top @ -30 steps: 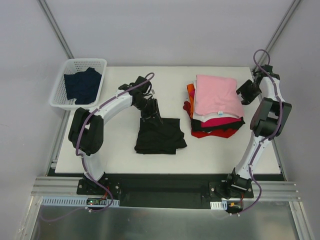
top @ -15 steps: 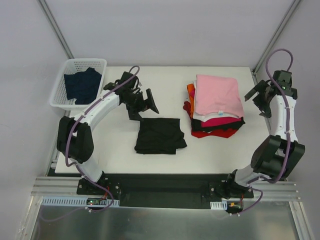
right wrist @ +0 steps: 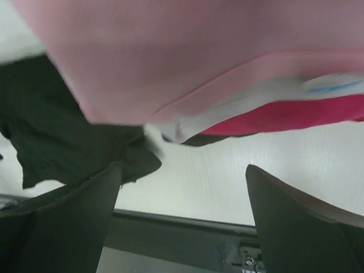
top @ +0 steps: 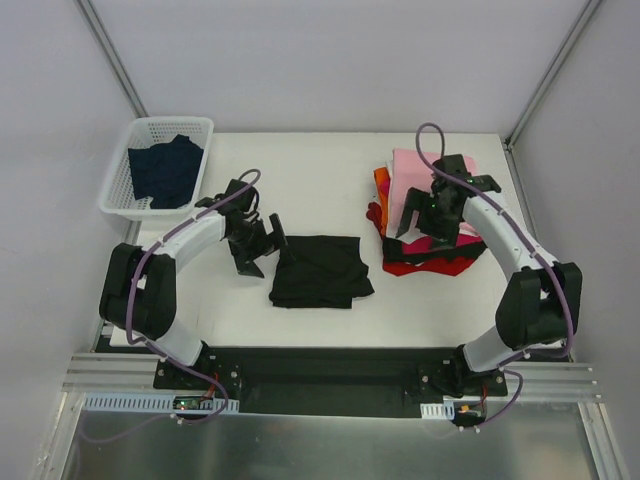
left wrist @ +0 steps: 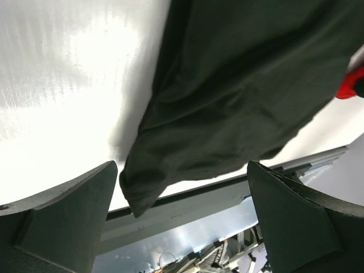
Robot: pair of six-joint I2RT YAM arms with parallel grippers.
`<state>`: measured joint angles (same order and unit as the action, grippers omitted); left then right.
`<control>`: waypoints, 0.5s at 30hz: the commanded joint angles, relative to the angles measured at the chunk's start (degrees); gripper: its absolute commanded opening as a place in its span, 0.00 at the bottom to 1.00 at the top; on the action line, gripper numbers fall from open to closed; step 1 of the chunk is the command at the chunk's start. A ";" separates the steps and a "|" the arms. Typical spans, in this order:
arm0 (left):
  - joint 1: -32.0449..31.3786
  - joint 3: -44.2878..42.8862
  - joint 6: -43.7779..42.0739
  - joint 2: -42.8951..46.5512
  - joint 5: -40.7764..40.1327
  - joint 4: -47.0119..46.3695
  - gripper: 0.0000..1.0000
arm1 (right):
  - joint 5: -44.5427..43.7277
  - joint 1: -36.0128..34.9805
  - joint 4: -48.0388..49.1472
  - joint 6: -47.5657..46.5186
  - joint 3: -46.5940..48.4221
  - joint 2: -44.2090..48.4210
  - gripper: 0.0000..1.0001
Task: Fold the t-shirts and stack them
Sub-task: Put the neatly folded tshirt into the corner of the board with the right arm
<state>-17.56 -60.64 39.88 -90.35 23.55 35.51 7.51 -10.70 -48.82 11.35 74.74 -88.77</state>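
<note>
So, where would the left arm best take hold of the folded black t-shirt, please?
Probably the black t-shirt by its left edge, approached low from the left: it lies flat, folded, and that edge faces the left gripper, whose jaws stand open beside it.

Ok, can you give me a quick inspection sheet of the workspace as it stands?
Surface: white table, flat.
Job's things: black t-shirt lies folded, apart from the stack, which has pink on top; navy shirt sits in the basket at the far left corner.
Clutter: nothing seen.
Grippers: left tool open at the black t-shirt's left edge, holding nothing; right tool open over the stack, holding nothing.
Cables: purple cables run along both arms; none lies on the cloth.
Surroundings: grey walls; metal rail at the near edge.
</note>
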 commanded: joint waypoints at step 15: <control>-0.80 -5.43 1.07 -0.09 2.28 -7.21 0.98 | -3.99 -15.58 -9.36 0.60 -6.80 3.17 0.90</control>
<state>-17.65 -59.48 41.10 -91.79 25.26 29.45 5.02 -24.69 -55.57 11.92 66.72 -86.59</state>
